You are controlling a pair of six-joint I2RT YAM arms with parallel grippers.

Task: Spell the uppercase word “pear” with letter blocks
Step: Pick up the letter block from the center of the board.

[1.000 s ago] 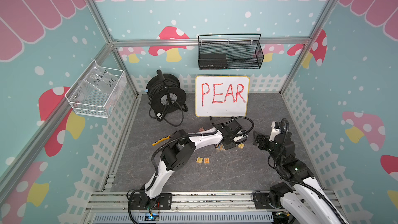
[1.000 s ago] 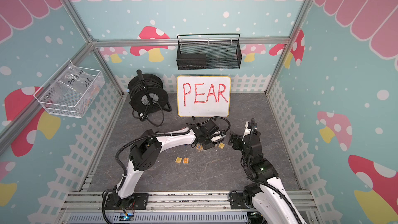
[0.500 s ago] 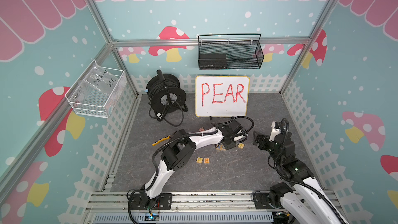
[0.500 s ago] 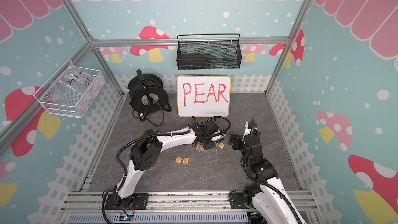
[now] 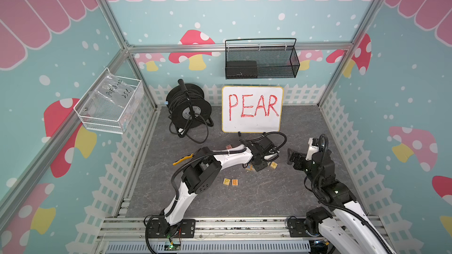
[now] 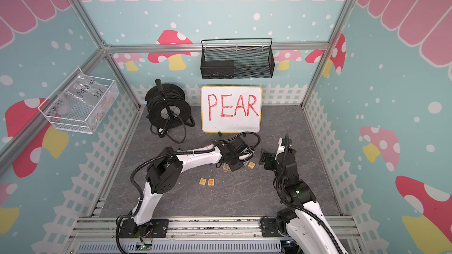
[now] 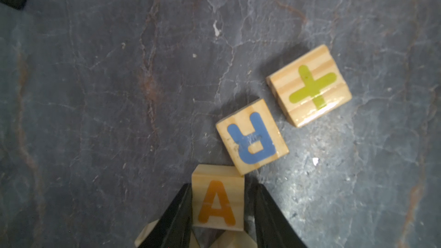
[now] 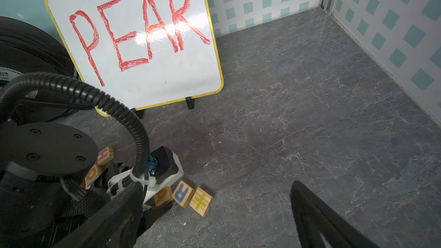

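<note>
Left gripper (image 7: 223,186): jaws straddle A block (image 7: 218,201) on floor (image 7: 95,91); 1 finger against block side, narrow gap at other. R block (image 7: 251,138): corner touches A block. + block (image 7: 309,85) just beside R block. P block (image 5: 227,181), E block (image 5: 235,182): side by side in 1 row, nearer arm bases, apart from cluster. Right gripper (image 8: 216,184): jaws spread wide, empty.

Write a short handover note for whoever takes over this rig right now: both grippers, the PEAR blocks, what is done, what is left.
Left gripper: jaws either side of the A block, narrow gap on one side, not yet clamped.
Right gripper: open, empty.
Done: P block and E block side by side, in order.
R block: beside the A block, away from the row.
To do: add A, then R, after E.
</note>
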